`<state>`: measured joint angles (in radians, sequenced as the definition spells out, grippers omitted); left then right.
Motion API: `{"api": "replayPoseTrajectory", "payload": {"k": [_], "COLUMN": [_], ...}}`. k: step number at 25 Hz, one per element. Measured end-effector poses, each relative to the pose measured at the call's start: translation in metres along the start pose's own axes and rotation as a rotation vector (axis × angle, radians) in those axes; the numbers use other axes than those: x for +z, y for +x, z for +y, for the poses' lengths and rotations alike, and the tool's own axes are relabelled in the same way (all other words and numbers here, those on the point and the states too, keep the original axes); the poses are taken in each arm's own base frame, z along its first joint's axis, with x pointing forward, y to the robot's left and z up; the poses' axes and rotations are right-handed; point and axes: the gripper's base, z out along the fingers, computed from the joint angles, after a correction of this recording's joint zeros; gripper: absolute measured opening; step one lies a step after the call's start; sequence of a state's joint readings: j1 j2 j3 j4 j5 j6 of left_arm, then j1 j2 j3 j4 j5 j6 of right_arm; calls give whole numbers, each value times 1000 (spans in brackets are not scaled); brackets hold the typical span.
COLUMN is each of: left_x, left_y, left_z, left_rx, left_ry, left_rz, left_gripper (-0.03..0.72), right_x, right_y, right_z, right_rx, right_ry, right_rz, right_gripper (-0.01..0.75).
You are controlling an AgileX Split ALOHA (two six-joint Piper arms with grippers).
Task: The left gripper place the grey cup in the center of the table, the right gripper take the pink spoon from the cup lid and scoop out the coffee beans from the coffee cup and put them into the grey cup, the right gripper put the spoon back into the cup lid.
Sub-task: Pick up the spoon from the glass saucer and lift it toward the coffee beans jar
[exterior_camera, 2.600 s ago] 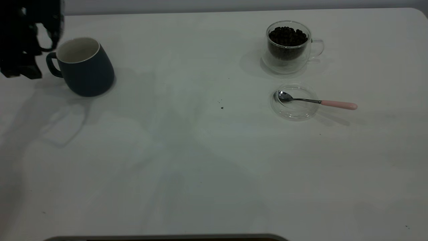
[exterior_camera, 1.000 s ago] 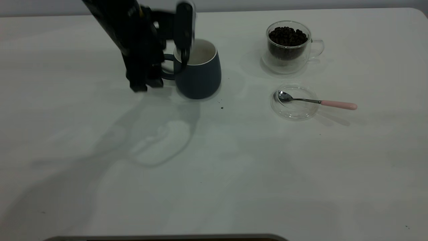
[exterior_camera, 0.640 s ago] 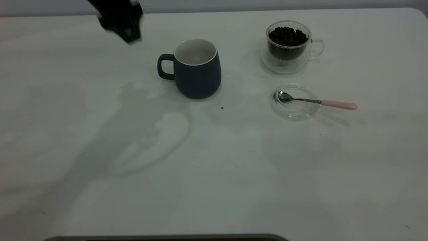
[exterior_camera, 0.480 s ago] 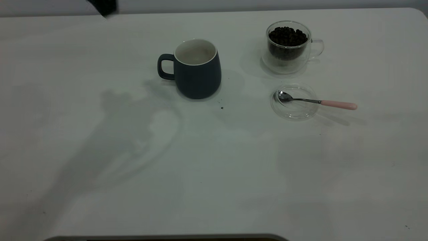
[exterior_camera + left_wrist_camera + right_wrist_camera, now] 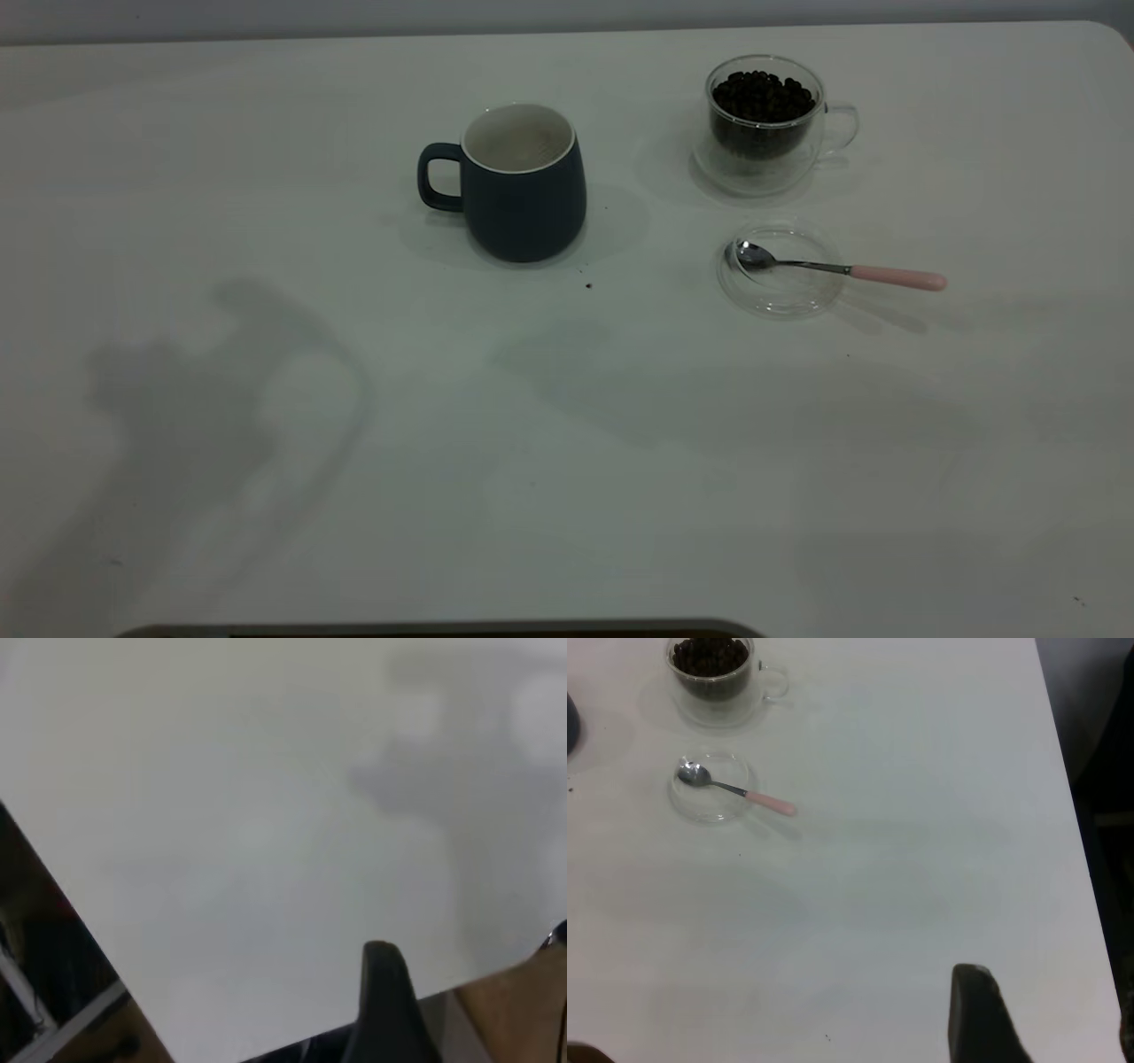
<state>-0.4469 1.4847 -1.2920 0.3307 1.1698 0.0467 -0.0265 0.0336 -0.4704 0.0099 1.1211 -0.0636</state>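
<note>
Two cups on the table (image 5: 567, 461): grey cup (image 5: 523, 186) upright near centre, coffee cup (image 5: 766, 124) with coffee beans (image 5: 762, 96) to its right. Pink spoon (image 5: 837, 268) has its bowl in the cup lid (image 5: 780, 297), handle overhanging. We see one finger (image 5: 979, 1014) of the right gripper and one finger (image 5: 385, 1001) of the left; the right is open by an amount we cannot tell, the left open.

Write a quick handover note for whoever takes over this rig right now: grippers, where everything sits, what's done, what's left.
Grippers: neither shows in the exterior view; each wrist view shows only one fingertip, but the left is open and the right is open by an unclear amount.
Things: grey cup stands upright mid-table, apparently empty. Coffee cup, full of coffee beans, stands to its right. Pink spoon rests with its bowl in the cup lid, handle overhanging.
Done: the grey cup is placed.
Left: right gripper takes the spoon, scoops beans into the grey cup, returns the spoon.
</note>
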Motion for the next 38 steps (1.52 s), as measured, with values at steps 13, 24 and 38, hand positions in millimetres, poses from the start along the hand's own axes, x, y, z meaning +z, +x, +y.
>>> {"api": "replayPoseTrajectory", "payload": {"k": [13,24,38], "left_x": [-35,-24,2], "left_y": [104,210,246], "left_z": [-13,-51,-66], "left_rx": [-116,-171,-188], "left_ry": [102,285,293], "left_rz": [-137,-303,-398], "left_gripper": [565,565,565], "right_x": [0,0,0], "right_y": [0,0,0], "right_z": [0,0,0], "right_rx": [0,0,0], "right_ry": [0,0,0], "right_rz": [0,0,0], "right_gripper": [415,415,415]}}
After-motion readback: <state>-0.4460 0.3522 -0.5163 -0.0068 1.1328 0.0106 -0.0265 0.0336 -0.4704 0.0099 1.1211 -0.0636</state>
